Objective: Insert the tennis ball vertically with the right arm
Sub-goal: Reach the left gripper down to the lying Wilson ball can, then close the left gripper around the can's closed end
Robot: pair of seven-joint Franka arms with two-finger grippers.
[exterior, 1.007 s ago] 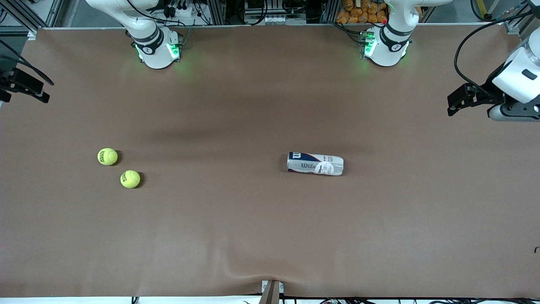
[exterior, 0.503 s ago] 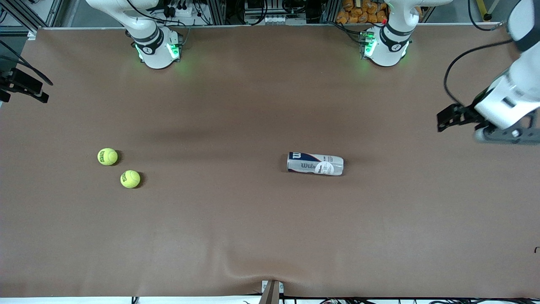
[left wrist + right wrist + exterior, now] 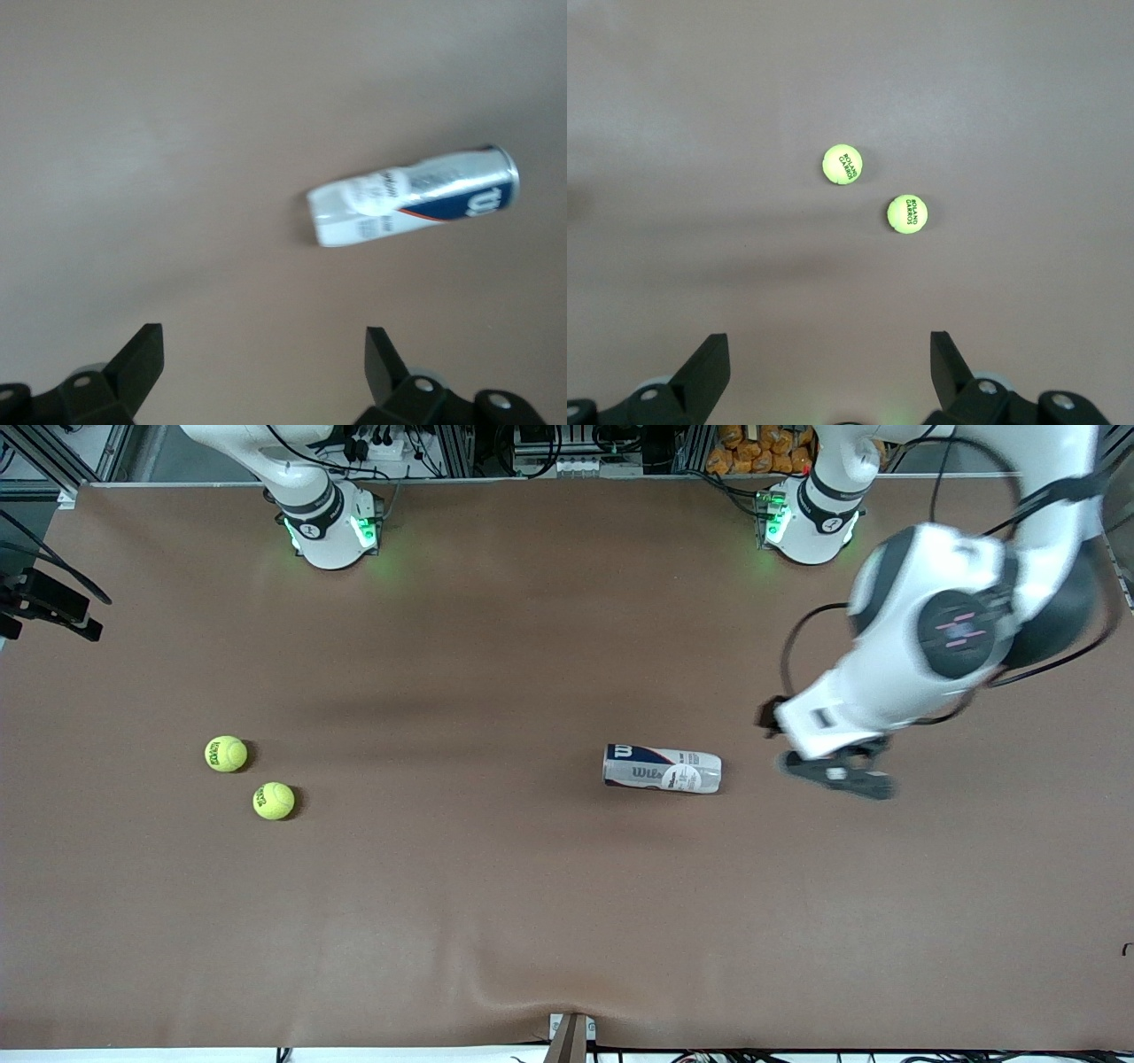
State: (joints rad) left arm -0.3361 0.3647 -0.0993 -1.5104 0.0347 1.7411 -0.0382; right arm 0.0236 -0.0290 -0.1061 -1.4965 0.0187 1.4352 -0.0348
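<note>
Both grippers [image 3: 264, 363] [image 3: 829, 367] aloft, jaws wide apart.

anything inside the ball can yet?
Cannot tell: the can lies on its side on the table and its inside is not visible. Both balls sit outside it, toward the right arm's end.

Worktop [image 3: 496, 921] from my end: matt brown sheet, smooth, leather-like, slight ripples near the front edge. Tennis balls [image 3: 226, 754] [image 3: 273, 801] look fuzzy yellow felt, black print. Can [image 3: 662, 769] is glossy clear plastic with printed label, metal-looking rim. Left arm [image 3: 921, 646] shell is glossy white plastic; both end effectors [image 3: 263, 354] [image 3: 828, 359] look matt black plastic, wide apart.
</note>
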